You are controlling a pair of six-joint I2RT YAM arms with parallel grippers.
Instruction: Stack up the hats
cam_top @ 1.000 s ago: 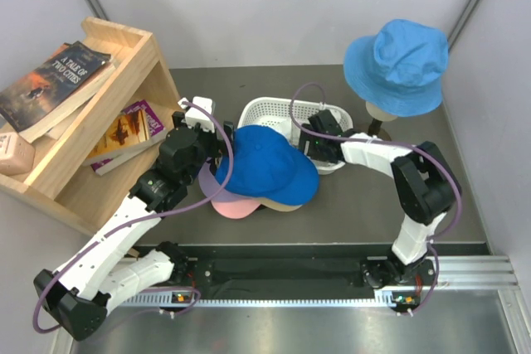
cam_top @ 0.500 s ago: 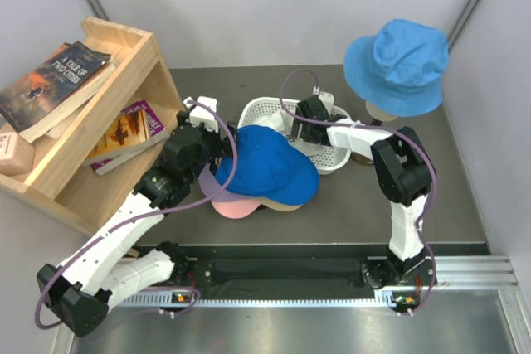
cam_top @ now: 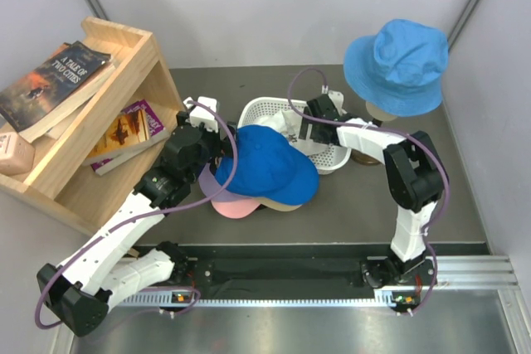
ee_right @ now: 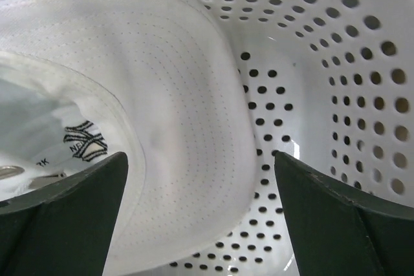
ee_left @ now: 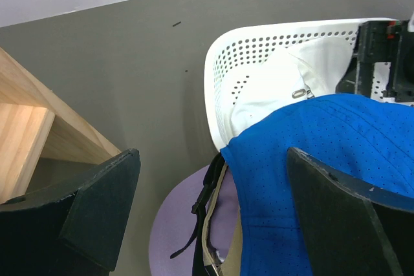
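Observation:
A royal blue cap (cam_top: 270,163) tops a pile of hats in the middle of the table, with a pink brim (cam_top: 236,207), a lavender brim (cam_top: 207,180) and a tan edge (cam_top: 286,205) showing beneath it. My left gripper (cam_top: 217,145) stands open at the pile's left side; its wrist view shows the blue cap (ee_left: 336,134), lavender brim (ee_left: 174,224) and a black strap (ee_left: 200,205). The white cap (cam_top: 286,128) lies in the white basket (cam_top: 257,109). My right gripper (cam_top: 300,132) hangs open over the white cap's brim (ee_right: 174,127), holding nothing.
A light blue bucket hat (cam_top: 398,64) sits on a mannequin head at the back right. A wooden shelf (cam_top: 83,122) with books stands at the left, close to my left arm. The perforated basket wall (ee_right: 336,95) rises right of my right gripper.
My right gripper has swung from the basket's right side to over the white cap inside it, and its jaws have spread wider. The left arm has hardly moved.

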